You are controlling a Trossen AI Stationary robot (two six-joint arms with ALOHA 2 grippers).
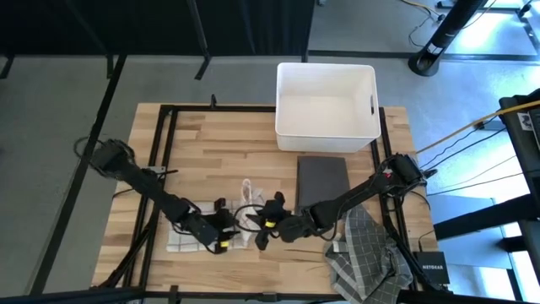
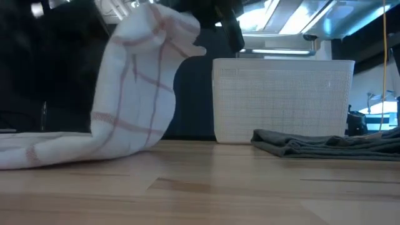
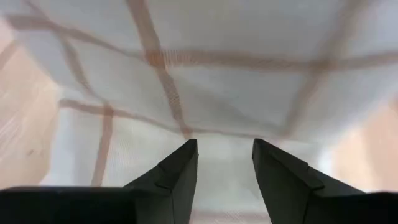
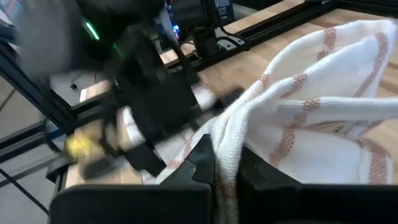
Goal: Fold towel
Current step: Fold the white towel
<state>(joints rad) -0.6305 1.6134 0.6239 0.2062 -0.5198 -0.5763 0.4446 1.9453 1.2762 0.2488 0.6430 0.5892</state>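
L pincer (image 1: 226, 241) low at desk (image 1: 211, 143) front-centre, fingers apart w/ cloth between them, not clamped. Towel (image 1: 245, 221) white w/ reddish grid stripes, part flat on the desk, one edge lifted in a tall hump. R pincer (image 1: 263, 234) just beside, closed, pinching the raised towel edge. Grey folded cloth (image 1: 322, 179) & white bin (image 1: 326, 105) further back-right; checked cloth (image 1: 364, 253) at R front corner. Bare wood back-left.

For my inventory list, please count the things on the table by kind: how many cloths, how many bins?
White towel with red stripes: 1
Dark grey folded cloth: 1
Grey checked cloth: 1
White plastic bin: 1
Total: 4
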